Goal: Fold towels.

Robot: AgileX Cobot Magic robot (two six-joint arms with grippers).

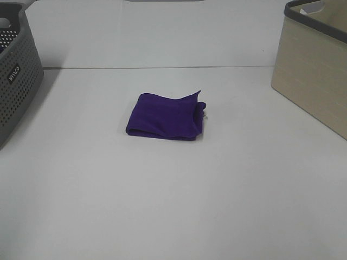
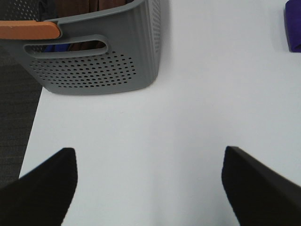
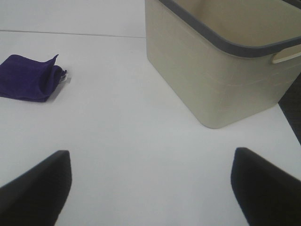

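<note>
The deep purple towel (image 1: 165, 116) lies folded into a small rectangle at the middle of the white table, with one corner sticking up and a small white tag (image 1: 204, 113) at its right edge. It also shows in the right wrist view (image 3: 29, 77), and a sliver of it shows in the left wrist view (image 2: 293, 26). Neither arm shows in the exterior high view. My left gripper (image 2: 148, 188) is open and empty over bare table near the grey basket. My right gripper (image 3: 150, 188) is open and empty over bare table near the beige bin.
A grey perforated basket (image 1: 16, 76) stands at the left edge of the table; it also shows in the left wrist view (image 2: 94, 61), with an orange handle and cloth inside. A beige bin with a grey rim (image 1: 317, 65) stands at the right, also in the right wrist view (image 3: 221, 61).
</note>
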